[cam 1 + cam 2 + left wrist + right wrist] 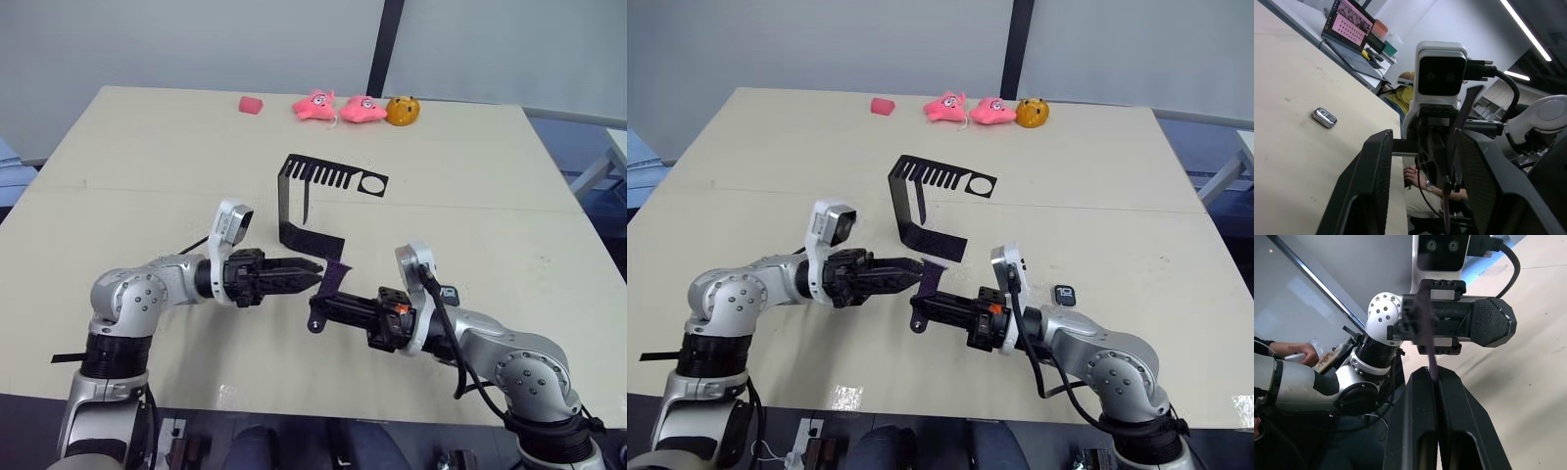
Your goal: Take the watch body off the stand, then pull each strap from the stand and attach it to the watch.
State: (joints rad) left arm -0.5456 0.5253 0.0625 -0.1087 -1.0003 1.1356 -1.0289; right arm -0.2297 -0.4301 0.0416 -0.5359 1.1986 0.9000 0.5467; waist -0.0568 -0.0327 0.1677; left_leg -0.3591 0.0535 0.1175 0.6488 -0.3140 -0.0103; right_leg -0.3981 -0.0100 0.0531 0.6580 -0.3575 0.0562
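My right gripper point(318, 307) is shut on the lower end of a dark strap point(336, 277), which rises above the table just in front of the stand's foot. In the right wrist view the strap point(1426, 328) comes out of the closed fingers. The left gripper point(315, 273) is open, its fingertips just short of the strap point(1464, 112), which lies close to one finger. The black stand point(294, 201) is upright mid-table, and a thin dark band point(306, 203) hangs from its comb plate. The watch body point(1065, 293) lies flat on the table beside my right wrist.
Two pink toys point(314, 106), an orange one point(403, 111) and a small red block point(251, 104) line the table's far edge. A thin black strip point(73, 356) sticks out from my left arm, above the table. Seated people and a laptop point(1349, 24) are beside the table.
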